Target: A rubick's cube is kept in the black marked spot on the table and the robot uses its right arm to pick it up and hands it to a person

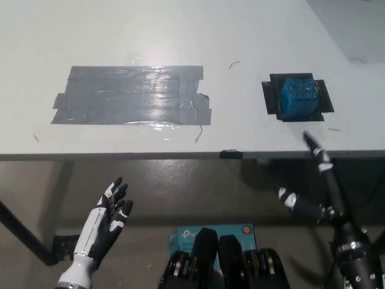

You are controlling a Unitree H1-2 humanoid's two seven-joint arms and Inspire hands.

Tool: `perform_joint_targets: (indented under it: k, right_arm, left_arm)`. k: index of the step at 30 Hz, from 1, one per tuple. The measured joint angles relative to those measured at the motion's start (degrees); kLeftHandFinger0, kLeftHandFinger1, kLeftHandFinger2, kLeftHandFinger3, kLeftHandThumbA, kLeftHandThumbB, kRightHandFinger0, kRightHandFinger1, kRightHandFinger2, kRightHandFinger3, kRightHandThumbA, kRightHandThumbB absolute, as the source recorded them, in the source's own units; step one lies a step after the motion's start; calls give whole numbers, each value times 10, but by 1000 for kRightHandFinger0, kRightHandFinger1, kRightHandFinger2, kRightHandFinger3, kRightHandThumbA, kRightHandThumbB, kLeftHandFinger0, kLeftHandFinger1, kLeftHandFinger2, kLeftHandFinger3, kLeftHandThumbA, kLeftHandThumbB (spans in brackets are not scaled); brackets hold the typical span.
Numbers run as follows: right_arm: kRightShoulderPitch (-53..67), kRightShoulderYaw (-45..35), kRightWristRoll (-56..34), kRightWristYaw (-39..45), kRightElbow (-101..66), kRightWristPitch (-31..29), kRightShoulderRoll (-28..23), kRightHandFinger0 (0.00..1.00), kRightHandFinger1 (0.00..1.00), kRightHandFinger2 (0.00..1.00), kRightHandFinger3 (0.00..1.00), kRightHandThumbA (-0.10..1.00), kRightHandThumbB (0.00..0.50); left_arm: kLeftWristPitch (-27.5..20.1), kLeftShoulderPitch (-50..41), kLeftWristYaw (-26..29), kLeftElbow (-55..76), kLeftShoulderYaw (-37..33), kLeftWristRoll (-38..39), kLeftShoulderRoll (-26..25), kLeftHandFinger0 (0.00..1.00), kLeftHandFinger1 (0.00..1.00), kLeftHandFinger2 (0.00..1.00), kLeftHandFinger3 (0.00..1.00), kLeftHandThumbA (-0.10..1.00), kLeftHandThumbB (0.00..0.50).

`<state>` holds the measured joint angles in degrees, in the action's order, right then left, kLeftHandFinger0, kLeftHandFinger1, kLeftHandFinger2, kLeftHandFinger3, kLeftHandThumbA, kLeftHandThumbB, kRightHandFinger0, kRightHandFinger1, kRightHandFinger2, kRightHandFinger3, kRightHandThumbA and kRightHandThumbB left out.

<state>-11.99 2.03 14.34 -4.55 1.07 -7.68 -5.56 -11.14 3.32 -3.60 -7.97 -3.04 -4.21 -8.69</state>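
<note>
A blue cube (299, 97) sits on the black marked spot (272, 96) on the white table (180, 36), just beyond and slightly left of the black right hand (313, 180). That hand is open, fingers spread and raised toward the table edge, holding nothing. The white left hand (105, 220) is in front of the table edge, fingers apart, near a grey tape patch (132, 95).

one cube (299, 98); two tape patches (132, 95)
</note>
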Motion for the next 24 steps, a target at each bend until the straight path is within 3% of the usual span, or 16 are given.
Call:
perform_joint_targets:
  k: [3,11,15,21,24]
  right_arm:
    - [-38,-20,13,-15,1,8,-2,1000,1000,1000,1000,981,339]
    - [-153,-53,37,-55,82,43,-1,1000,1000,1000,1000,974,334]
    - [-190,-63,40,-73,124,59,-1,1000,1000,1000,1000,998,391]
    - [-235,-74,37,-92,222,77,-1,1000,1000,1000,1000,937,373]
    - [-255,-75,35,-96,272,83,-1,1000,1000,1000,1000,968,425]
  left_arm:
    - [-2,0,0,-2,0,0,0,1000,1000,1000,1000,823,207]
    - [-2,0,0,-2,0,1,0,1000,1000,1000,1000,825,211]
    - [-2,0,0,-2,0,1,0,1000,1000,1000,1000,824,213]
    - [-2,0,0,-2,0,1,0,1000,1000,1000,1000,825,216]
    - [-2,0,0,-2,0,1,0,1000,1000,1000,1000,823,217]
